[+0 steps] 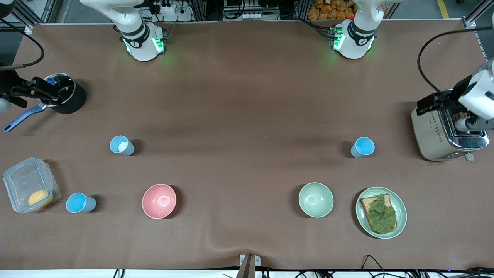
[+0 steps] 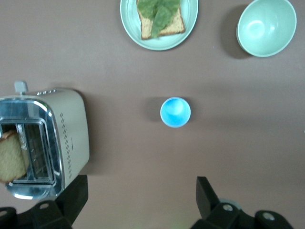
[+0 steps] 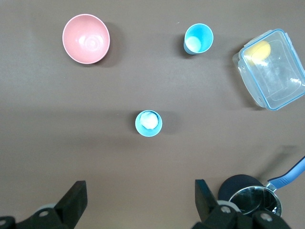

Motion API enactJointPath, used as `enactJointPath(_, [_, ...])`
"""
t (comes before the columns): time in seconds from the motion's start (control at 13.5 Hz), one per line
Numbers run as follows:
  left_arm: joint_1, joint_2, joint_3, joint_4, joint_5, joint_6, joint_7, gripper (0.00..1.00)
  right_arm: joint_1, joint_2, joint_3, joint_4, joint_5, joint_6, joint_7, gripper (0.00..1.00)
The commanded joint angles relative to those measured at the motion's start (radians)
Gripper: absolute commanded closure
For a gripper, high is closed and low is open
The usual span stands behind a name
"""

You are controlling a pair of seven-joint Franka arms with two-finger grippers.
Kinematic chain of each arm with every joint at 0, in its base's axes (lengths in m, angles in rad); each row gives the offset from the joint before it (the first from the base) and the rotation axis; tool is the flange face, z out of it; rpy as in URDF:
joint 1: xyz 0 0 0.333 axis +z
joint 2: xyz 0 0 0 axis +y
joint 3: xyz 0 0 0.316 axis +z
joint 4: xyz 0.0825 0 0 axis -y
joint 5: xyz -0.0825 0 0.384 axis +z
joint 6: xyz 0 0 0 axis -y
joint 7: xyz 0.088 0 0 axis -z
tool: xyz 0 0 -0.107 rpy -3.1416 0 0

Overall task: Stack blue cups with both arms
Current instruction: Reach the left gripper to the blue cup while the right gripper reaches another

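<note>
Front view shows you nothing stacked: three blue cups [image 1: 122, 145] stand apart on the surface. Your left end effector [image 2: 138, 198] and right end effector [image 3: 140, 200] hover wide, a cup under each.

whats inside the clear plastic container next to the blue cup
A single yellow-orange round item lies in one corner of the clear container; the rest looks bare. What the item is cannot be told, and its underside is hidden.
</note>
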Motion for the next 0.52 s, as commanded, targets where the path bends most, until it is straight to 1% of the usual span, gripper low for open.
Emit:
enactJointPath(0.0, [0.006,0.028,-0.008,-0.062,0.009,0.133,-0.006,0.00,0.011,-0.004,-0.008,0.003,-0.009,-0.006,-0.002,0.00])
enactJointPath(0.07, [0.009,0.031,-0.007,-0.097,0.008,0.205,-0.006,0.00,0.011,-0.004,-0.008,0.004,-0.009,-0.004,-0.002,0.00])
enactJointPath(0.15, [0.010,0.058,-0.007,-0.116,0.008,0.261,-0.006,0.00,0.011,-0.004,-0.008,0.004,-0.009,-0.004,-0.002,0.00])
enactJointPath(0.3, [0.006,0.142,-0.008,-0.117,0.008,0.315,-0.008,0.00,0.011,-0.004,-0.008,0.003,-0.009,-0.002,-0.002,0.00])
enactJointPath(0.45, [-0.002,0.201,-0.015,-0.127,0.008,0.346,-0.025,0.00,0.009,-0.004,-0.008,0.003,-0.009,-0.006,-0.002,0.00])
